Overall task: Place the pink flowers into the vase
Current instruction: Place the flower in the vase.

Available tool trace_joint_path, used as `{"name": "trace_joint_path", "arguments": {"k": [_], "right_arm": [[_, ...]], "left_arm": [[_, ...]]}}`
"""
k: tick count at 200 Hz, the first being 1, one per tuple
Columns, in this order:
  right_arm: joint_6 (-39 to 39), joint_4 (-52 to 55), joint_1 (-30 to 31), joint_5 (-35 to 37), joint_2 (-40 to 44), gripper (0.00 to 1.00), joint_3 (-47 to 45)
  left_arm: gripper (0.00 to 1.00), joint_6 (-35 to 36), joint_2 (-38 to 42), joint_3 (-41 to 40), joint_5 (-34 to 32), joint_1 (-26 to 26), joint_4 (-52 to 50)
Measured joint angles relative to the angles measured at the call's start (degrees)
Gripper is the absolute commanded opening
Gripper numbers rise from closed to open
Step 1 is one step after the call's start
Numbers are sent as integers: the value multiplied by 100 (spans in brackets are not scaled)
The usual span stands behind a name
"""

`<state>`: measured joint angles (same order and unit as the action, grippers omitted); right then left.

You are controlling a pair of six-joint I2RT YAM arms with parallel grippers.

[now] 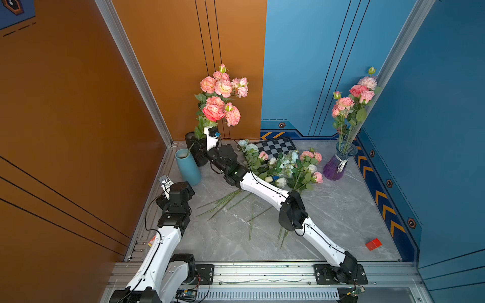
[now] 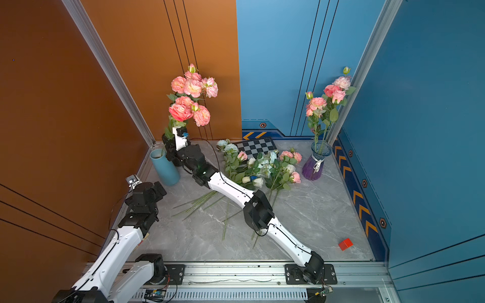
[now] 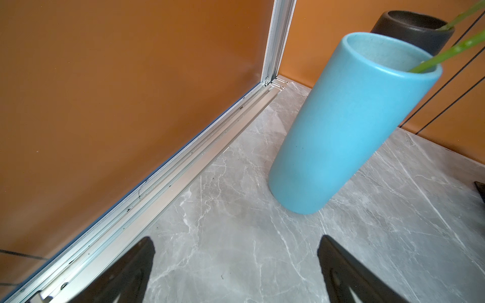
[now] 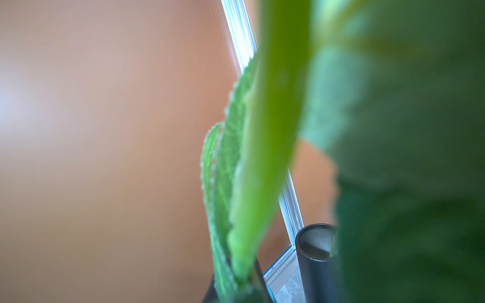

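You hold pink flowers upright at the blue vase
Your right gripper clenches their stems, one stem end inside the vase; left gripper gapes nearby.

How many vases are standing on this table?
3. A blue vase near the orange wall, a black vase just behind it, a purple glass vase by the blue wall. None seems hidden.
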<state>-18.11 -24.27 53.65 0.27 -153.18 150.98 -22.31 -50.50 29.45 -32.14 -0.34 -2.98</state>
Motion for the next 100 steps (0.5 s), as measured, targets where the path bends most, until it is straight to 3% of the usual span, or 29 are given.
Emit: {"name": "trace_joint_path", "arguments": {"k": [100], "right_arm": [[-46,-24,22,0,-28,32,37]], "left_arm": [[99,0,-7,0,0,-37,17]]}}
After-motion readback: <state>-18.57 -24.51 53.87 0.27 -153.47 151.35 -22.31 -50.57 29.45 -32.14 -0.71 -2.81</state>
